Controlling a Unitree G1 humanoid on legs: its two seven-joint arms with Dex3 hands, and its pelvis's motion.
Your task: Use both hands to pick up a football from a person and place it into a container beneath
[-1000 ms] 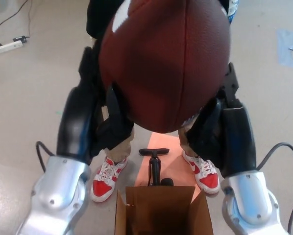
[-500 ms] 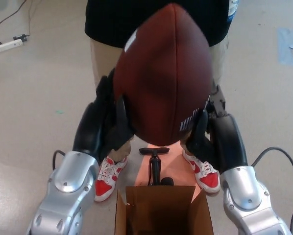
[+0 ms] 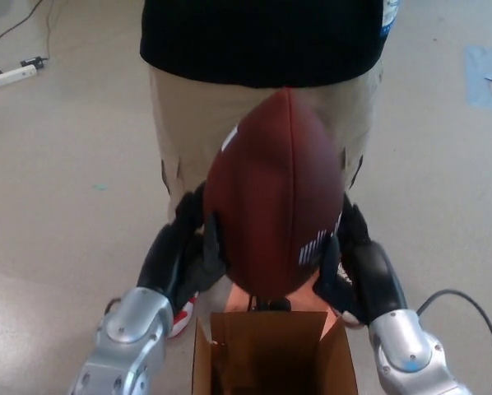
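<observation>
The football point(image 3: 276, 193) hides most of the person's legs point(image 3: 188, 123), and the bottom edge crops the cardboard box point(image 3: 271, 358).

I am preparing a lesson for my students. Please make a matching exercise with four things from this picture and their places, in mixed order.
Things:
1. football
2. cardboard box
3. power strip
4. left robot hand

Places:
A. on the floor, far upper left
B. at the bottom edge, open, below the ball
C. pressed on the ball's left side
D. held between both robot hands, in the middle

Pairs: 1-D, 2-B, 3-A, 4-C
</observation>
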